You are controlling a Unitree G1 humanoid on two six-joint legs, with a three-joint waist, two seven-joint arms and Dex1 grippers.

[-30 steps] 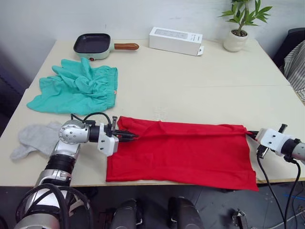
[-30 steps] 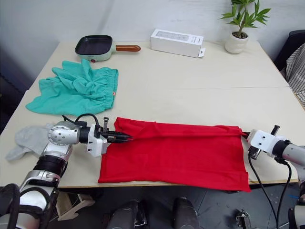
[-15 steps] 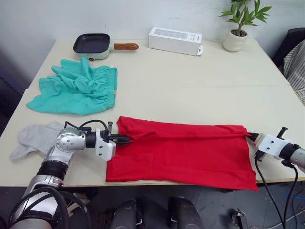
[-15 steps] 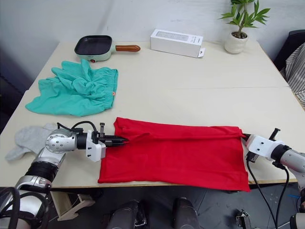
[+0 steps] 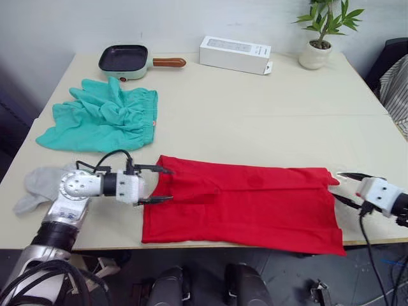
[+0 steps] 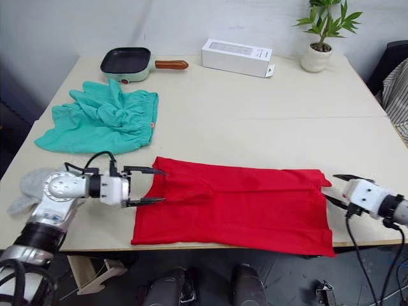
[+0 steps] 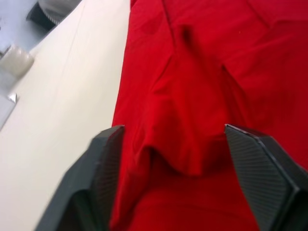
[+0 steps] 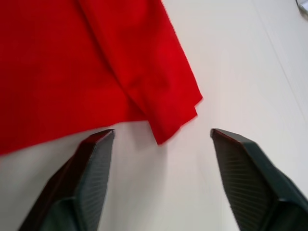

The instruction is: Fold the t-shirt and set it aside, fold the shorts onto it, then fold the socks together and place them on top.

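Released both ends of t-shirt [image 5: 245, 204] since a second ago: left fingers [image 5: 155, 185] now spread wide at its left edge, right fingers [image 5: 349, 189] wide just off its right corner. Lying folded flat along near edge of tabletop [image 5: 268, 115]. Further back: socks [image 5: 41, 185] far left, shorts [image 5: 102, 118] beyond.

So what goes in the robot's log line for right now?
t-shirt: folded flat on table | left pincer: open at its left end | right pincer: open at its right end | shorts, socks: untouched
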